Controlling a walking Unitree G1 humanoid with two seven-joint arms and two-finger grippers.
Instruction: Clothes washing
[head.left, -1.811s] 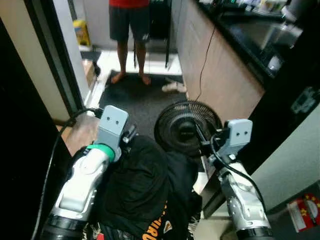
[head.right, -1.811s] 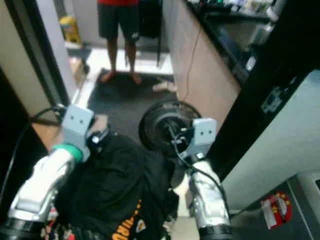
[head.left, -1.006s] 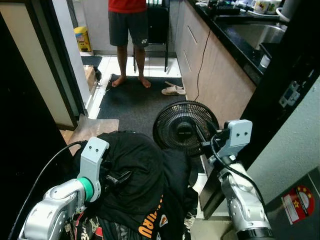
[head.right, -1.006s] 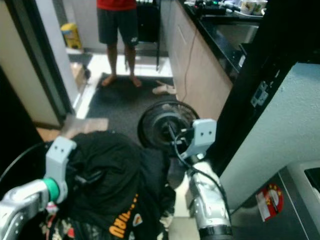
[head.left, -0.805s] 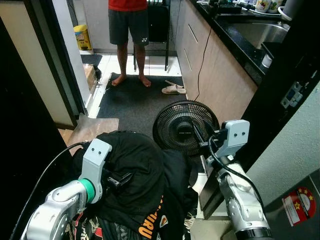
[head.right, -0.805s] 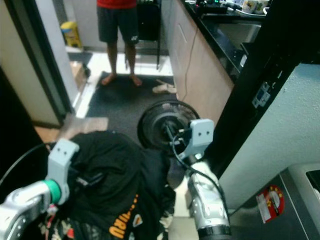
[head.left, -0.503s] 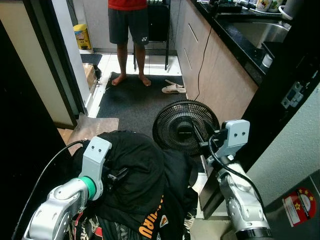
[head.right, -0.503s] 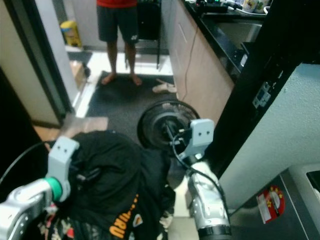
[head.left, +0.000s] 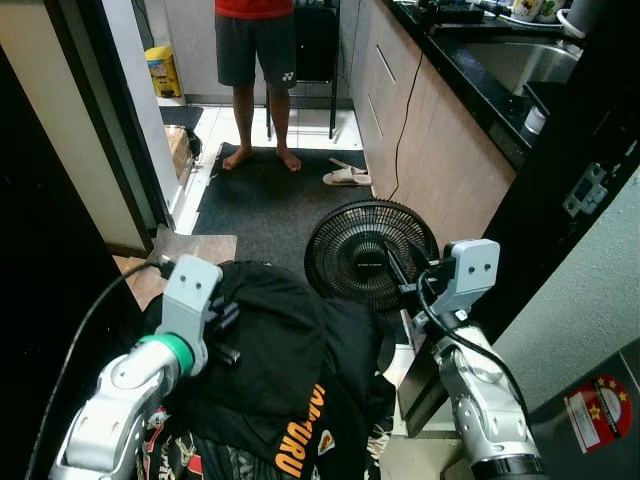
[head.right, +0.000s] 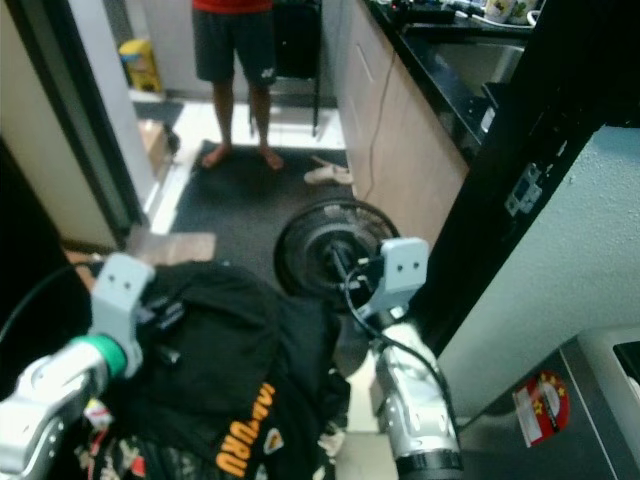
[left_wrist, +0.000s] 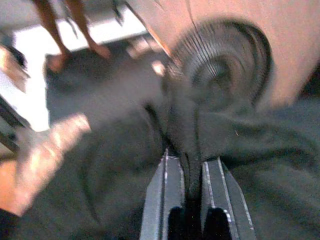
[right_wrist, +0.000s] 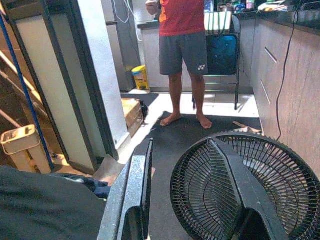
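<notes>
Here I see the heap of black clothes lying just before the floor fan, its long side running from the fan back toward me, orange lettering at the near end. My left gripper has its jaws pinching a fold of that cloth. My right gripper hangs beside the fan, jaws spread. Beyond the fan a person stands on a dark mat, with a wooden cabinet alongside.
</notes>
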